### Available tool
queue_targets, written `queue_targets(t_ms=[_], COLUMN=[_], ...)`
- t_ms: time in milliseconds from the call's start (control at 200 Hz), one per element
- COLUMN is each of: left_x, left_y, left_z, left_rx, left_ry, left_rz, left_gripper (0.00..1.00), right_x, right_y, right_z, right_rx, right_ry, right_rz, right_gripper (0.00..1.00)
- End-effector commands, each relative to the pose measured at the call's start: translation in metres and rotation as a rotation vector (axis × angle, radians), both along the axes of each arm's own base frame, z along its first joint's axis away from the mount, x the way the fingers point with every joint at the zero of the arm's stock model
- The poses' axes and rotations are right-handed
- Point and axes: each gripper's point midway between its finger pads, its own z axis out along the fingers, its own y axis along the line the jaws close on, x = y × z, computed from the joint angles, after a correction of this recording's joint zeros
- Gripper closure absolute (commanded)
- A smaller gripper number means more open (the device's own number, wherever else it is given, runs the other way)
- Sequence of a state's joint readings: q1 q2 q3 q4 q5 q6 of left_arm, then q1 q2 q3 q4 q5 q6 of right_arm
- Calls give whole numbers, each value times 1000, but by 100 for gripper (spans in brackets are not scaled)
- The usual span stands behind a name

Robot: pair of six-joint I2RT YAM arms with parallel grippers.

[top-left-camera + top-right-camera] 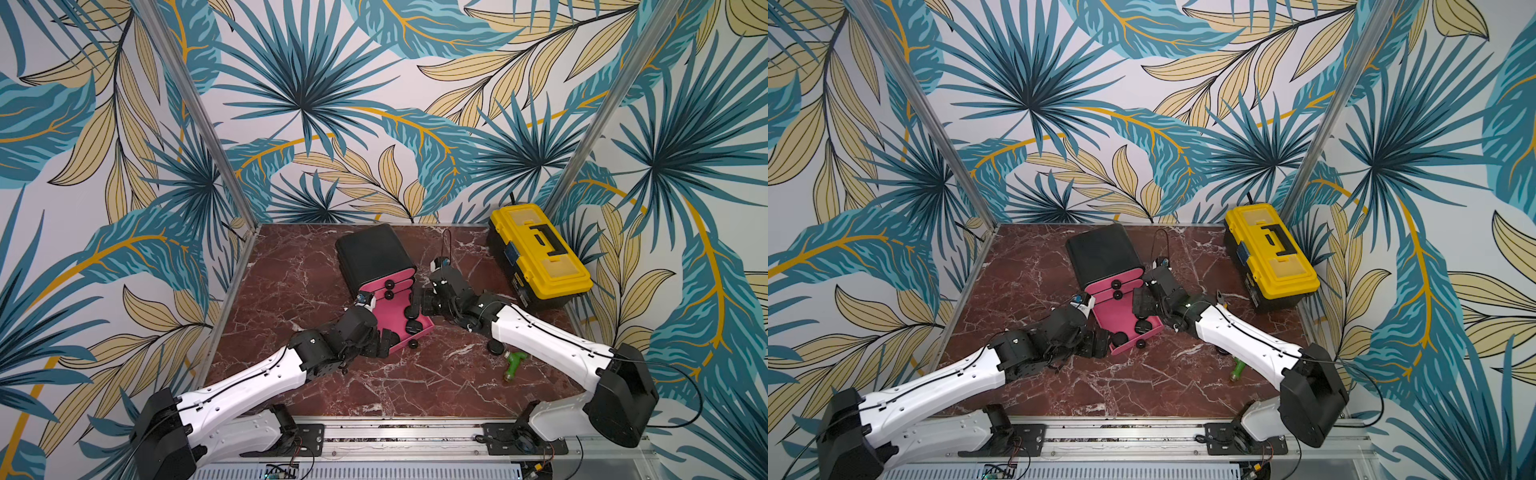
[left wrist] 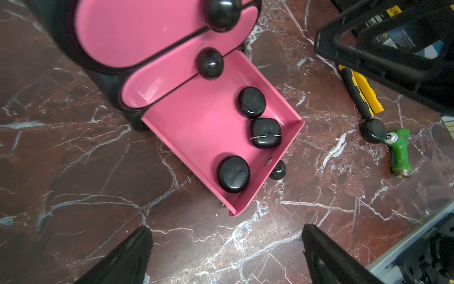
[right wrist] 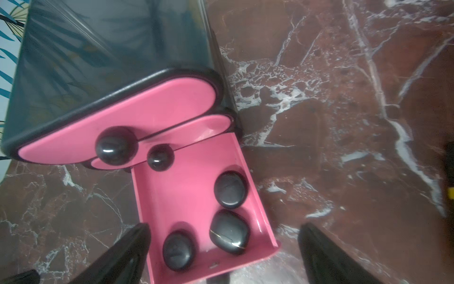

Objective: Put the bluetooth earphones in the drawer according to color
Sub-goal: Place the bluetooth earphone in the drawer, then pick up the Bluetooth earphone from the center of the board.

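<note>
Cabinet: the drawer cabinet (image 1: 370, 253) stands at the far middle of the marble table (image 1: 311, 374), a black shell with 3 pink fronts facing near.
Upper drawers: the 2 upper ones are shut, each with a black knob (image 2: 209, 63).
Bottom drawer: the bottom drawer (image 2: 196, 127) is open, reaching out toward the near side, with its own knob (image 2: 277, 169) on the front panel.
In the drawer: 3 black earphone cases lie on its floor. 1 oval case (image 2: 252, 102) is toward the cabinet, 1 squarish case (image 2: 266, 132) sits just beside it, and 1 oval case (image 2: 233, 174) is against the front panel.
On the table: 1 more black case (image 1: 494, 347) lies near right of the drawer, touching the green-handled tool (image 2: 399, 152).
Left gripper: the left gripper (image 2: 224, 227) is at the near left of the open drawer, over bare marble. Its jaws are spread wide and nothing is between them.
Right gripper: the right gripper (image 3: 224, 225) hangs over the right side of the open drawer. Its jaws are spread wide and hold nothing, and the 3 cases lie below.
Toolbox: the yellow-and-black toolbox (image 1: 540, 257) sits at the far right corner, well apart from the cabinet.
Hand tool: a yellow-and-black hand tool (image 2: 361, 91) lies on the marble near the toolbox.
</note>
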State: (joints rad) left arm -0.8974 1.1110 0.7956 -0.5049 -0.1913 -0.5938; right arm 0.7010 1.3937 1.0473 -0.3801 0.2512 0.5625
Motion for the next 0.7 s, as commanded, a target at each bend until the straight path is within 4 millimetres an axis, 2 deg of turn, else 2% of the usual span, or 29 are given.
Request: queue_targets(t_ms=[0,150,345,696], left_x=[5,3,0,-8], left_y=[-17,-39,-77,-166], left_z=[19,20,21,9], left_rx=[-15,-10,-18,-17], left_ry=[-37,-34,-29,4], left_rz=[-22,-64,-129,-280], left_gripper=[0,0,0,0], right_x=[-22,-40,-65,-108], right_y=[-39,-78,-134,-195], right_z=[-17,-6,20,65], right_rx=[-105,-150,-192,-109], right_ry=[49,-2,-100,-257], right_rz=[-88,-192,-358,-511], right_gripper=[1,1,1,1])
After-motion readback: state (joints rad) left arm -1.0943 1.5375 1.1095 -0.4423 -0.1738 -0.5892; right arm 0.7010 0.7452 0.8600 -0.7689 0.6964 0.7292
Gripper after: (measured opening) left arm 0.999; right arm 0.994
